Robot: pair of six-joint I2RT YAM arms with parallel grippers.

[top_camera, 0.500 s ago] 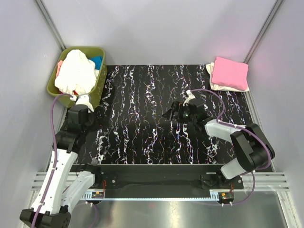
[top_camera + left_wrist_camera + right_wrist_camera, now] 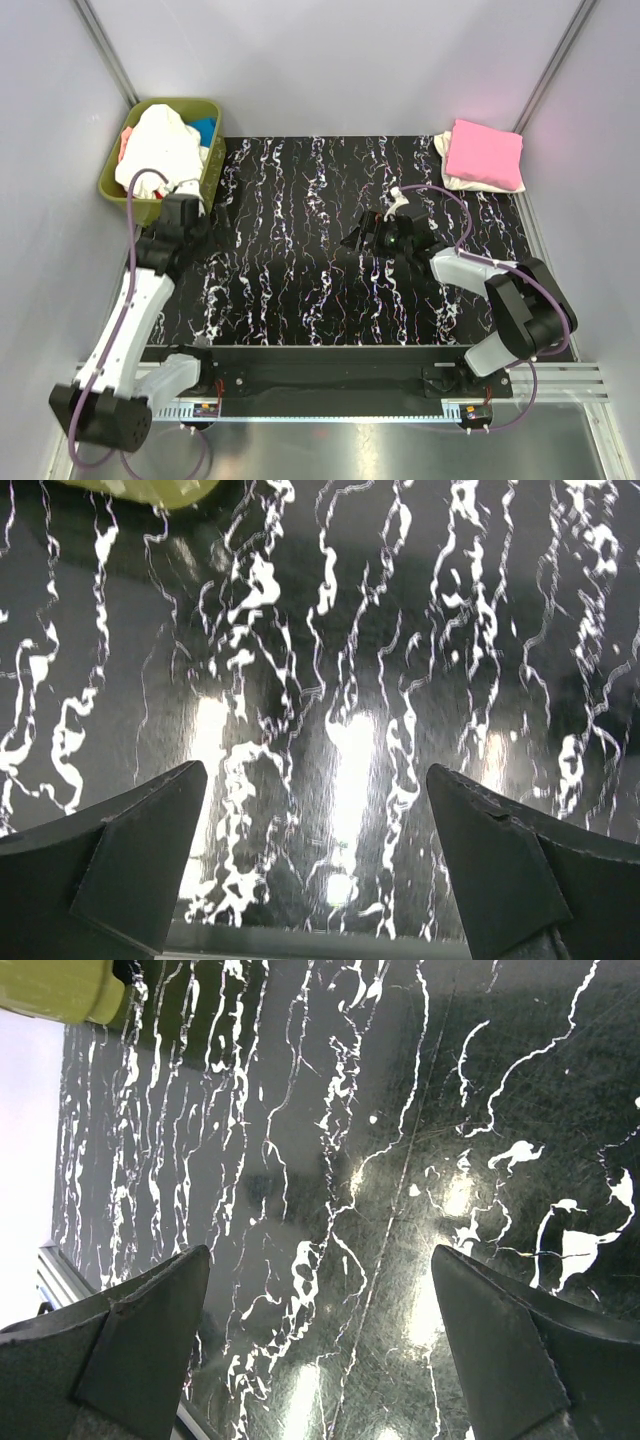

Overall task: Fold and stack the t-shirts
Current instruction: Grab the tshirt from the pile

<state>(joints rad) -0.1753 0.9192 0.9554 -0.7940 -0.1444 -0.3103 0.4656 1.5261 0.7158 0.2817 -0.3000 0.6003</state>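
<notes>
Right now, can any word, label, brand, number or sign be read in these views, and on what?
None can be read. The pink t-shirt, white t-shirt, green basket and black marbled table carry no visible lettering.
The small components at the arm bases are too small to read.

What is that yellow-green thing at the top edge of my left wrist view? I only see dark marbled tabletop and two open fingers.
Observer: A green basket at the table far left corner, heaped with unfolded shirts.
Operator: Anything folded?
Observer: A pink shirt lies folded on a cream shirt at the far right corner.
Operator: And the right fingers?
Observer: Spread wide above bare table, holding nothing.
</notes>
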